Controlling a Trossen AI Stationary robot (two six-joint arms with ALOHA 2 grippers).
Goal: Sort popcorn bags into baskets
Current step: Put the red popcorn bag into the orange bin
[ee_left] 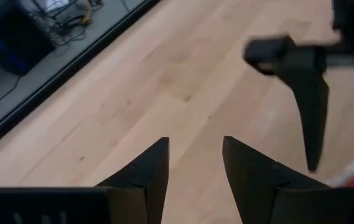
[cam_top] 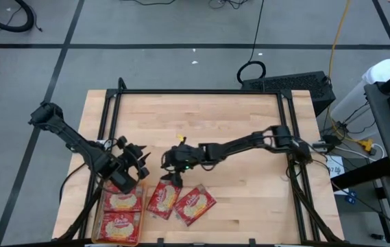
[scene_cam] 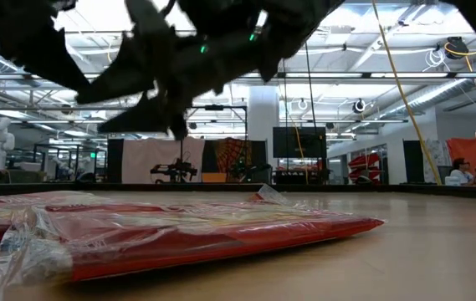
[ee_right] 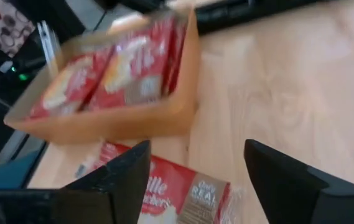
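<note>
Two red popcorn bags lie flat on the wooden table near its near edge, one point(cam_top: 162, 200) beside the other point(cam_top: 195, 204). Two more point(cam_top: 121, 201) point(cam_top: 120, 225) lie in the orange basket point(cam_top: 103, 209) at the near left corner. My right gripper point(cam_top: 173, 173) hovers open over the left loose bag point(ee_right: 177, 193), and its wrist view shows the basket point(ee_right: 164, 121) beyond. My left gripper point(cam_top: 138, 159) hangs open just past the basket's far end, holding nothing point(ee_left: 195, 165). The low view shows a bag point(scene_cam: 204, 230) close up.
A black frame point(cam_top: 195, 91) runs round the table's far and side edges. Bare wood fills the middle and far half of the table point(cam_top: 208, 116). The two grippers are close together, and a right-arm finger point(ee_left: 304, 99) shows in the left wrist view.
</note>
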